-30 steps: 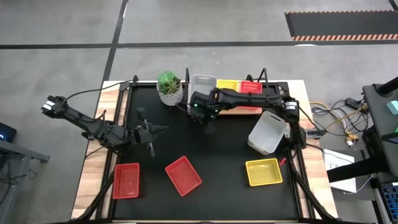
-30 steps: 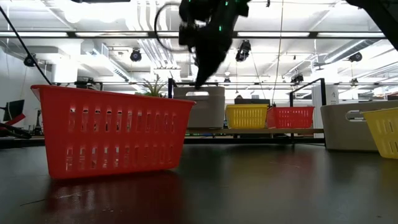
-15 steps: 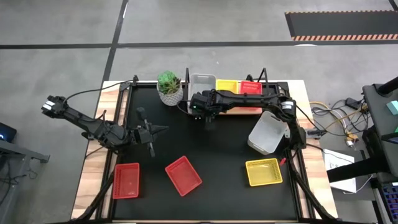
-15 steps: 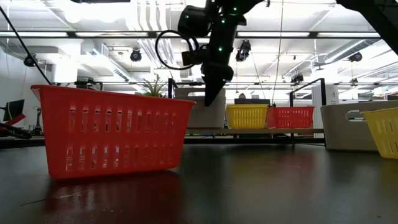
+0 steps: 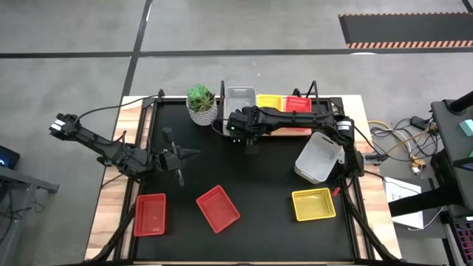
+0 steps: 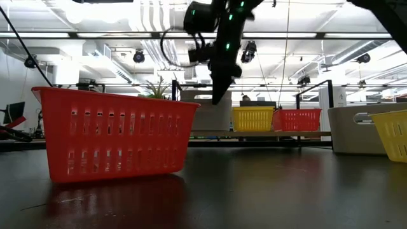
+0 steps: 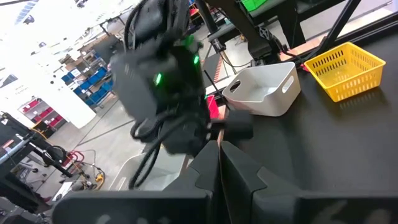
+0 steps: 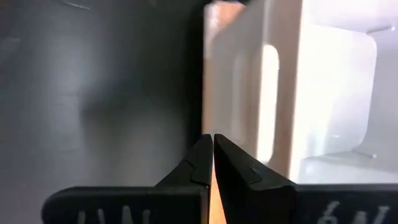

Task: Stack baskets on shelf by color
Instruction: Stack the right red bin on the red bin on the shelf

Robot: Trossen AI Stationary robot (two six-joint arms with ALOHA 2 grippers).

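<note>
Bright overhead ceiling lights; wrist views soft, close surfaces blurred.

Right end effector [image 5: 249, 142] beside white basket [image 5: 239, 99] on shelf [image 5: 295, 130]; left end effector [image 5: 179, 157] near mat's left edge.

The plant pot [image 5: 201, 109] flanks the shelf [image 5: 295, 130]; black mat [image 5: 251, 177] mid-table holds baskets.

I can read no words, labels, brand marks or numbers anywhere I look. There are raised marks moulded on the base of my right claw's fingers [image 8: 213, 149], but they are cut off at the picture's edge and I cannot make them out.
</note>
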